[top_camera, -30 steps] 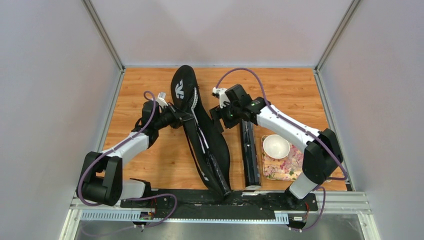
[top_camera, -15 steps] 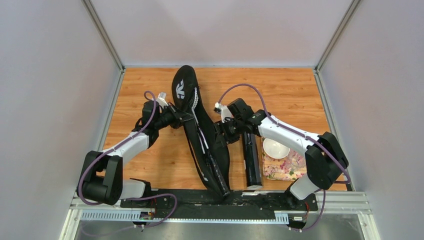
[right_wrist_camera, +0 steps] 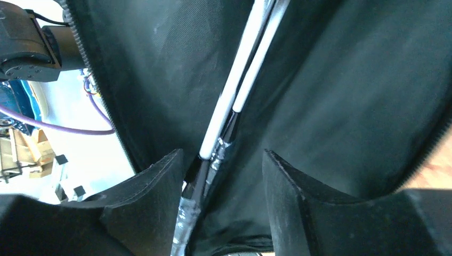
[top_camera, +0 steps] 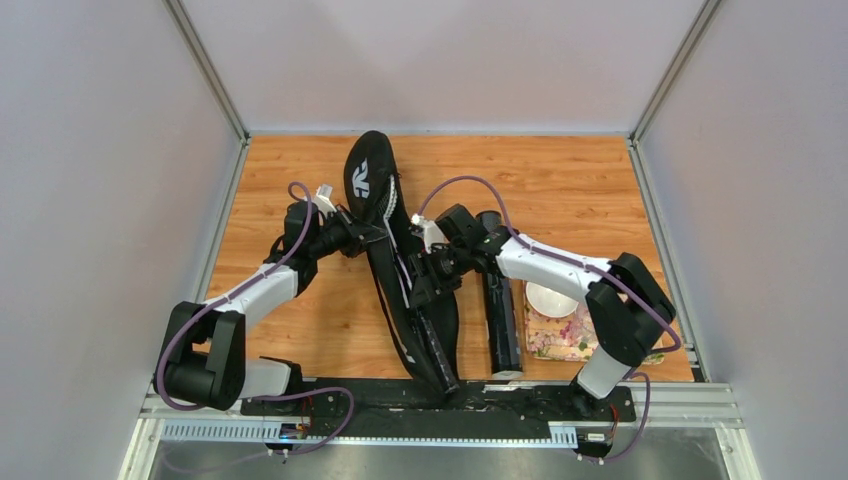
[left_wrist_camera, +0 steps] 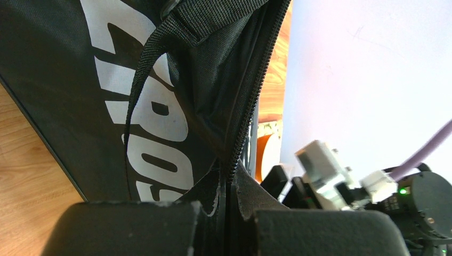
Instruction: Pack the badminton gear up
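The black racket bag (top_camera: 400, 262) lies slantwise down the middle of the table, its zip side parted. My left gripper (top_camera: 366, 238) is shut on the bag's zipper edge (left_wrist_camera: 234, 160) and pinches the fabric between its jaws (left_wrist_camera: 226, 205). My right gripper (top_camera: 421, 281) is open and reaches into the bag's opening. In the right wrist view two thin silver racket shafts (right_wrist_camera: 246, 61) run inside the bag's dark lining (right_wrist_camera: 346, 106), passing between the spread fingers (right_wrist_camera: 154, 197) close to the left one. The long dark tube (top_camera: 500, 310) lies on the table right of the bag.
A small white bowl (top_camera: 548, 298) sits on a flower-patterned tray (top_camera: 567, 338) at the right, partly under my right arm. Grey walls bound the wooden table (top_camera: 560, 180) at the left, back and right.
My right arm has moved down and toward the table's front edge into the bag's opening, its jaws staying apart. The left gripper holds the bag edge as before.
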